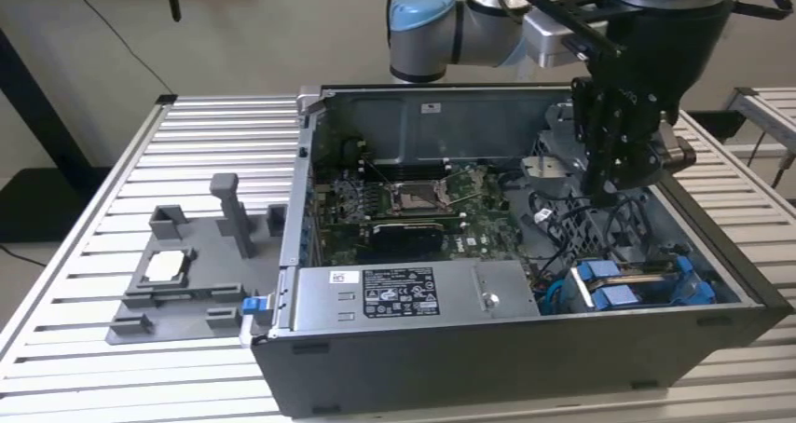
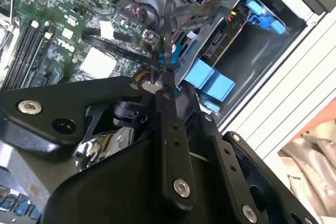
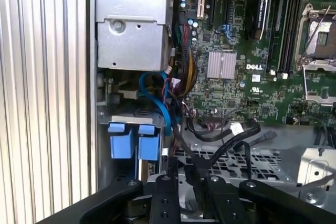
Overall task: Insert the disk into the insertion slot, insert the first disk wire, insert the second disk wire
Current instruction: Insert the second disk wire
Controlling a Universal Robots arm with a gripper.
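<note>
Disk (image 1: 612,285) sits in its blue frame inside the slot (image 2: 252,45), at the corner of the open case (image 1: 498,367) toward the exterior view's right, just beside the power supply (image 1: 411,291). Its blue tabs show in both wrist views. The pincer (image 1: 610,195) hangs inside the case above the drive cage, between the motherboard (image 1: 417,199) and the case wall, near the disk but apart from it. In the second wrist view it looks clenched on a thin black wire (image 2: 168,19) rising from its tips. The case stands on a slatted bench (image 1: 88,255) beside a grey fixture (image 1: 186,283).
</note>
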